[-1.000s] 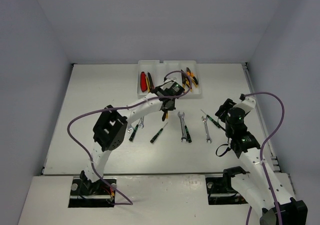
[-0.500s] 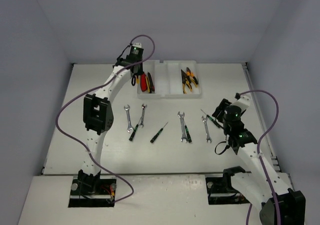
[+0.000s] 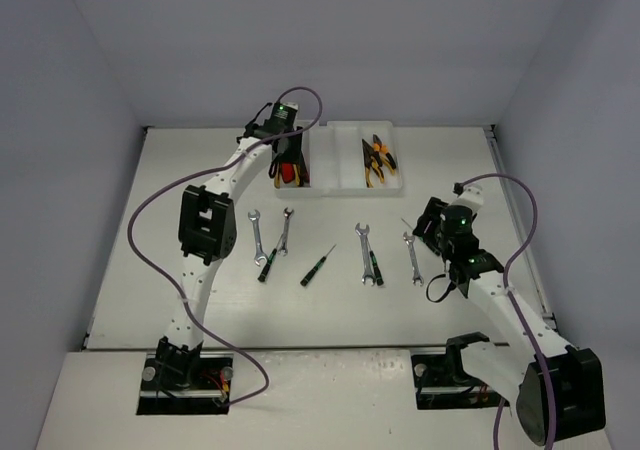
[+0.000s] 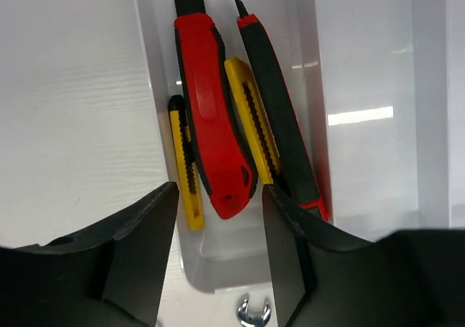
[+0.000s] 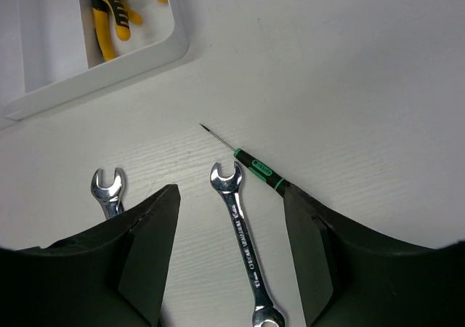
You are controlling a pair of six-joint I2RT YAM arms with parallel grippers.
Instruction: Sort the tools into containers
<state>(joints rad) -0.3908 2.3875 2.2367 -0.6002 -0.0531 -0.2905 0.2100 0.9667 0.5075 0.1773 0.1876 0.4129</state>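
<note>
Grey walls box in a white worktop (image 3: 200,300). Having swung from mid-worktop to the leftmost slot of the tray (image 3: 335,160), the left gripper (image 4: 218,218) now stands open and empty above the cutters (image 4: 211,123) lying there, so one more is likely sorted. Meanwhile the right gripper (image 5: 229,225) hovers open over a wrench (image 5: 243,247) and screwdriver (image 5: 254,168), both unsorted.

Top view: the left gripper (image 3: 290,163) hangs over the tray's (image 3: 330,167) left slot and covers most of the cutters (image 3: 286,177). The right gripper (image 3: 426,232) blocks most of the screwdriver (image 5: 254,168) beside it. Left wrist: the larger yellow cutter (image 4: 248,116) is between the red cutter (image 4: 211,123) and the black one, and a wrench (image 4: 253,314) is cut off at the bottom edge. Right wrist: the pliers (image 5: 109,14) are clipped by the top edge, the larger wrench's (image 5: 107,187) shaft runs behind one jaw, and the screwdriver's handle end is lost behind the other.
</note>
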